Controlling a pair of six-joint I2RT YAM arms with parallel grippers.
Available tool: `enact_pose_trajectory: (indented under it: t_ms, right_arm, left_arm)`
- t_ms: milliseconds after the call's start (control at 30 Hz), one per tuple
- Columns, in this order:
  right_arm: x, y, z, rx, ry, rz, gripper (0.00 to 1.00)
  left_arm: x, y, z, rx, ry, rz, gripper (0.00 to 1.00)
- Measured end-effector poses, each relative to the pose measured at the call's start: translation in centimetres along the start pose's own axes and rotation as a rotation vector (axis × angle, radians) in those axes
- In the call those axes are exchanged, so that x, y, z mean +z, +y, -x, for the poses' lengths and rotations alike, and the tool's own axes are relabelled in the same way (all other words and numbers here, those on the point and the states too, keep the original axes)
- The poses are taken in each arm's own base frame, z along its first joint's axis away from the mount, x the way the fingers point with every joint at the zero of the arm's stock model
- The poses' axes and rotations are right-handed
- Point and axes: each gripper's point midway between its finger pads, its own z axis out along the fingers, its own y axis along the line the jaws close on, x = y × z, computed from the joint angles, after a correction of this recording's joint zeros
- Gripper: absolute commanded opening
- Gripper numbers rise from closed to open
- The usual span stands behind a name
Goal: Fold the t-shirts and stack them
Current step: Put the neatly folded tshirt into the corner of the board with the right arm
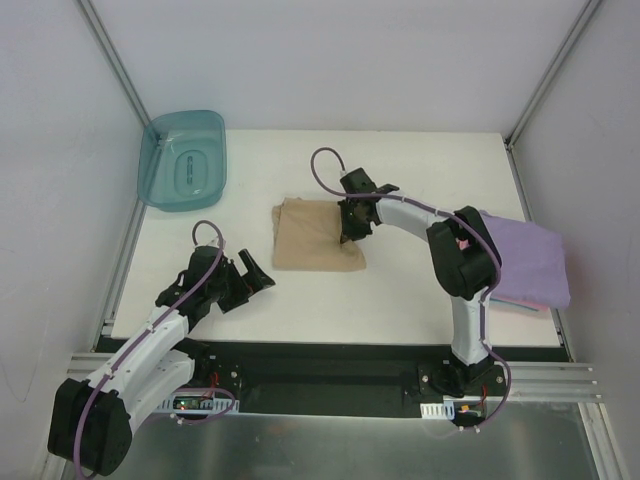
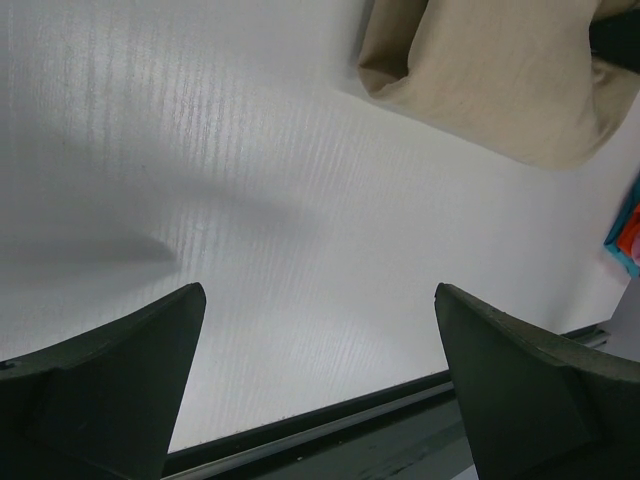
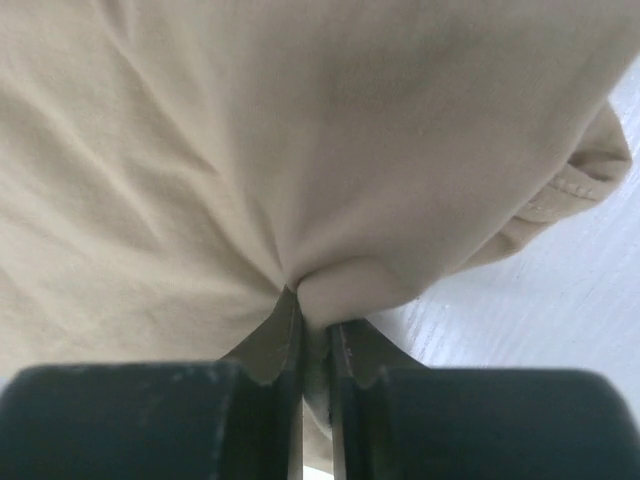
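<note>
The tan t-shirt (image 1: 315,236) lies folded into a rough rectangle in the middle of the table; it also shows in the left wrist view (image 2: 490,70) and fills the right wrist view (image 3: 250,150). My right gripper (image 1: 349,232) is shut on a pinch of cloth at the shirt's right edge (image 3: 312,322). The lavender t-shirt (image 1: 525,262) lies folded at the table's right edge, with a pink edge (image 1: 520,305) showing under it. My left gripper (image 1: 255,273) is open and empty, low over bare table left of the tan shirt (image 2: 318,330).
A teal translucent tub (image 1: 184,160) stands at the back left corner. The white table (image 1: 400,300) ends at a metal rail along the near side (image 2: 330,425). White walls close in the sides and back.
</note>
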Motion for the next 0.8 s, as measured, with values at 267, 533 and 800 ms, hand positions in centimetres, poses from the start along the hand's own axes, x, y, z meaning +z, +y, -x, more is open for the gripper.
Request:
enact_pose_trajectory:
  t_ms: [267, 533, 800]
  right_arm:
    - [-2.0, -2.4, -2.0, -0.093, 0.002, -0.121, 0.01]
    - [-10.7, -11.3, -5.7, -0.282, 0.04, -0.499, 0.01]
    - [-17.2, -16.7, -4.7, -0.402, 0.028, -0.749, 0.01]
  left_arm:
    - [0.1, 0.2, 0.0, -0.001, 0.001, 0.01, 0.99]
    - [0.1, -0.2, 0.8, 0.011, -0.016, 0.019, 0.99]
    - [0.1, -0.9, 1.5, 0.031, -0.02, 0.015, 0.99]
